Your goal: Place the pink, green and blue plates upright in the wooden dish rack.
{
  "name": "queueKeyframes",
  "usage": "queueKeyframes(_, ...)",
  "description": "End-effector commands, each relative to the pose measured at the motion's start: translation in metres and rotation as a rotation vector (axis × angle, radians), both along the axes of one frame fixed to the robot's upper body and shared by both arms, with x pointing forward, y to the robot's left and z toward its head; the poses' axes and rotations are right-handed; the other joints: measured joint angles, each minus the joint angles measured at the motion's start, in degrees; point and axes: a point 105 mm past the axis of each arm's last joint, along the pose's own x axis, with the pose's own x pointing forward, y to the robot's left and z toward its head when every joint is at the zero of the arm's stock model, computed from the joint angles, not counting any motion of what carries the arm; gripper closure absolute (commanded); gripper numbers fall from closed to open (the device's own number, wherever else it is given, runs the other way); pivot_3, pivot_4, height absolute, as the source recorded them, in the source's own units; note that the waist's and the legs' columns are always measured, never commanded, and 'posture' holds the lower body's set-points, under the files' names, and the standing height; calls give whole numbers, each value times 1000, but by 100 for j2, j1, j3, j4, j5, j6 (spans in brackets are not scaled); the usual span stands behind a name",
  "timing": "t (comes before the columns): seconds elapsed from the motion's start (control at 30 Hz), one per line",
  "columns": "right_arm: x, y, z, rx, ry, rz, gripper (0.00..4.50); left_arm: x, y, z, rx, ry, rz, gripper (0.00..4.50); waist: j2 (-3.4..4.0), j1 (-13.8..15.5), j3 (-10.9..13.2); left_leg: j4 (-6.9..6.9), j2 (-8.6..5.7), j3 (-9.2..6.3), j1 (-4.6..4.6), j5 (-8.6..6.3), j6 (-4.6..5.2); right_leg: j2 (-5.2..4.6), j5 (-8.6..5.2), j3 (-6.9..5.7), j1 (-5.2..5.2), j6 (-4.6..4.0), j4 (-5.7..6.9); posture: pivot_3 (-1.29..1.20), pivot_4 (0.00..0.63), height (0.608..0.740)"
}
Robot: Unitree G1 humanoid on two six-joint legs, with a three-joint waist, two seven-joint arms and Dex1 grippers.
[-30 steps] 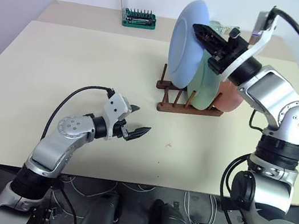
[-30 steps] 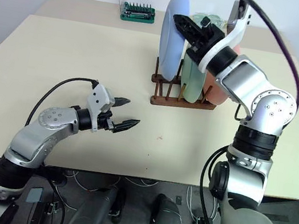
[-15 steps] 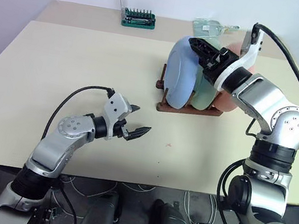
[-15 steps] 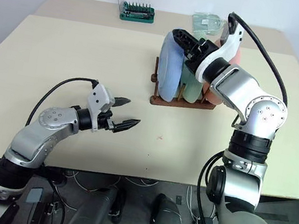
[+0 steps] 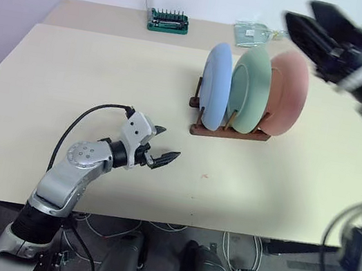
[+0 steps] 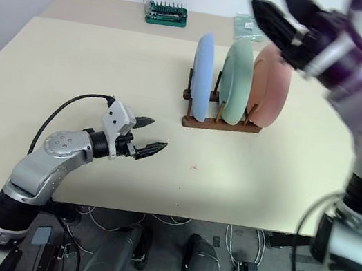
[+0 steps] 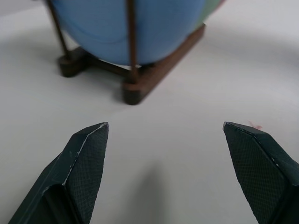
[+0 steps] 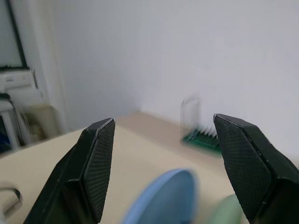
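The blue plate (image 5: pixel 216 85), the green plate (image 5: pixel 250 90) and the pink plate (image 5: pixel 288 93) stand upright side by side in the wooden dish rack (image 5: pixel 230 133), blue on the left. My right gripper (image 5: pixel 300 10) hangs open and empty above the plates, apart from them. In the right wrist view its fingers (image 8: pixel 98 163) frame the blue plate's rim (image 8: pixel 163 196) below. My left gripper (image 5: pixel 168 142) hovers open and empty low over the table, left of and nearer than the rack. The left wrist view looks between its fingers (image 7: pixel 86 158) at the rack's base (image 7: pixel 154 70) and the blue plate (image 7: pixel 126 28).
A green bit holder (image 5: pixel 169 22) with a clear lid stands at the back of the table. A clear plastic packet (image 5: pixel 255 33) lies behind the rack. The beige table (image 5: pixel 72 74) stretches wide to the left of the rack.
My right gripper has opened and let go of the blue plate, which now stands upright in the rack. The right arm has lifted and swung away to the right. The left gripper has barely moved.
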Motion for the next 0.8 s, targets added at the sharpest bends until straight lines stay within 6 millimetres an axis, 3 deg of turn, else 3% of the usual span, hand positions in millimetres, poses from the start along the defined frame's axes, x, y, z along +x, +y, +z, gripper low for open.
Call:
queueKeyframes(0.03,-13,-48,-17,70,45,-87,1087,9,35,7,-34,-29,113,465,3,3,1,1,0,1,6,0,0,-2,1,0,4,0,2,0,150,730)
queueKeyframes(0.17,4,-98,-97,-166,243,-381,1087,23,68,0,30,-45,242,465,15,-12,-1,4,9,25,39,-2,-4,-8,9,9,16,-18,2,0,150,730)
queueKeyframes(0.2,6,-101,-115,-231,272,-415,1087,24,75,0,37,-50,263,465,15,-12,-1,3,14,30,41,-11,-18,-9,12,7,16,-20,-1,0,150,730)
queueKeyframes(0.33,11,-96,-155,-332,318,-414,1087,25,91,-2,56,-65,327,465,15,-19,-1,2,50,83,37,-12,-21,-19,21,-4,-4,-26,-5,0,150,730)
queueKeyframes(0.57,26,-96,-177,-338,329,-423,1087,16,90,-11,71,-59,346,465,15,-9,-1,-2,54,115,35,-3,-3,-20,28,7,-24,-26,0,0,150,730)
queueKeyframes(0.8,33,-88,-178,-333,318,-386,1087,15,93,-13,62,-50,376,465,13,0,0,0,57,118,33,-11,-19,-22,31,7,-24,-27,0,0,150,730)
